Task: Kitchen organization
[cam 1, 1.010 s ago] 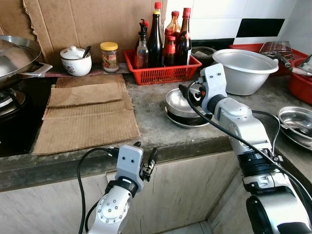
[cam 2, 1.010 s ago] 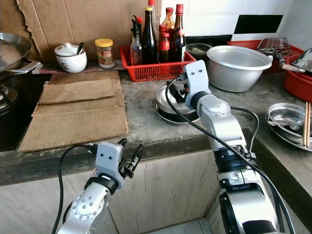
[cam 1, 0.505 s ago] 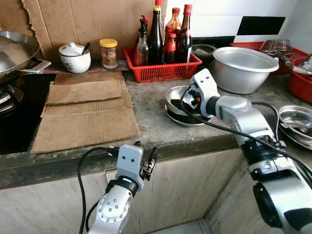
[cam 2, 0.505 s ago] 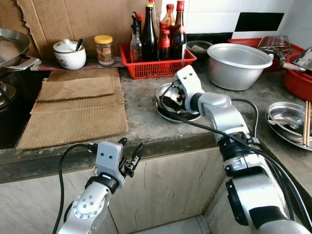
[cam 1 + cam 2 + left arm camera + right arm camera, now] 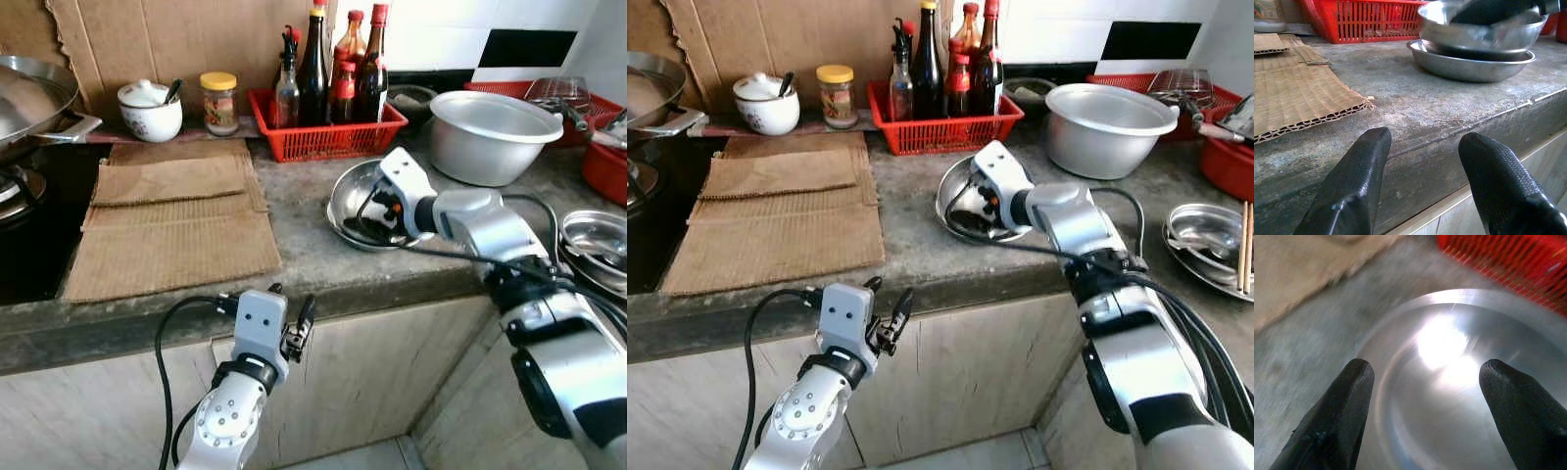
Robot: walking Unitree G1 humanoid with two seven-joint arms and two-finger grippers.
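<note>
1. Right gripper (image 5: 1420,396) is over the steel bowls (image 5: 355,201), near the front edge of the counter (image 5: 911,250), just ahead of the red basket (image 5: 328,137). Its fingers (image 5: 1337,416) are spread wide, holding nothing.
2. Left gripper (image 5: 1422,181) hangs below the counter's front edge, fingers apart, empty, aimed at the lip.
3. The bowls are a stack: a smaller bowl nested on a wider shallow one. The top bowl looks tilted up toward the basket in the head views.
4. Risk one: a two-finger pinch on a thin, slick rim could slip, and the bowl would clatter back or skid toward the front edge.
5. Risk two: lifting the top bowl could drag the lower one along if they stick.
6. Risk three: a wide swing back could clip the bottles (image 5: 333,73) in the basket.
7. The right wrist view gives the shiny inside of the bowl between the fingers, blurred; exact contact I cannot tell.
8. The left wrist view gives the stack side-on, showing the nesting, plus the cardboard (image 5: 1298,98) edge.
9. The head views place the big basin (image 5: 490,132) at the back right.
</note>
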